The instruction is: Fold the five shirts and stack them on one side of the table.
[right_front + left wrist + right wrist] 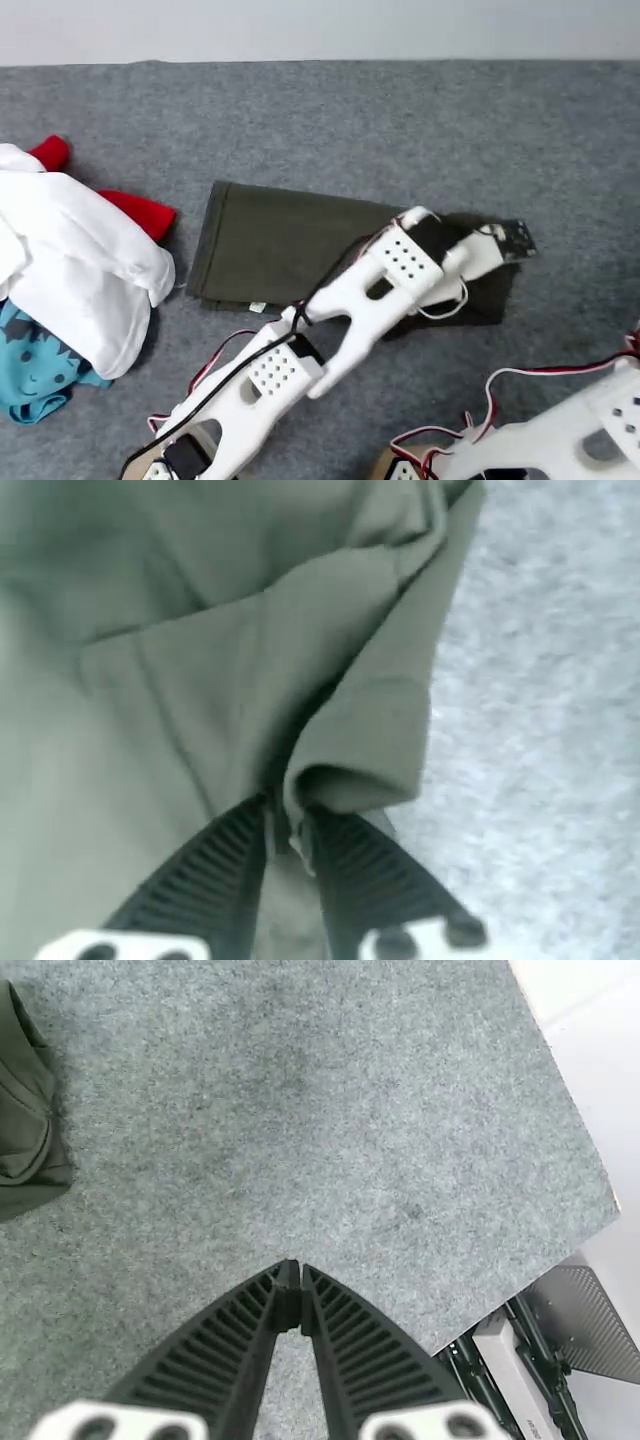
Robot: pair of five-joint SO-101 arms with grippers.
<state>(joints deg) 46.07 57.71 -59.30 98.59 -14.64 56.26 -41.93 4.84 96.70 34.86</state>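
Clamping gripper: your left gripper [288, 822] is pinching a raised fold of the olive shirt [200, 680], its fingers closed tight on the cloth.
Olive shirt: it is lying folded into a rough rectangle at the centre of the grey tabletop [400, 120]. Your left arm [390, 275] is stretching across it to its 3 o'clock end.
Right gripper: your right gripper [290, 1295] is pointing down at bare tabletop with its fingers pressed together tip to tip. The olive shirt's edge is lying well apart from it.
Right arm: your right arm [560, 430] is sitting at 5 o'clock in the high view.
Pile: at 9 o'clock a white shirt [70, 260] is lying crumpled over a red shirt [140, 210]. A teal shirt [35, 375] is peeking out on its 6 o'clock side.
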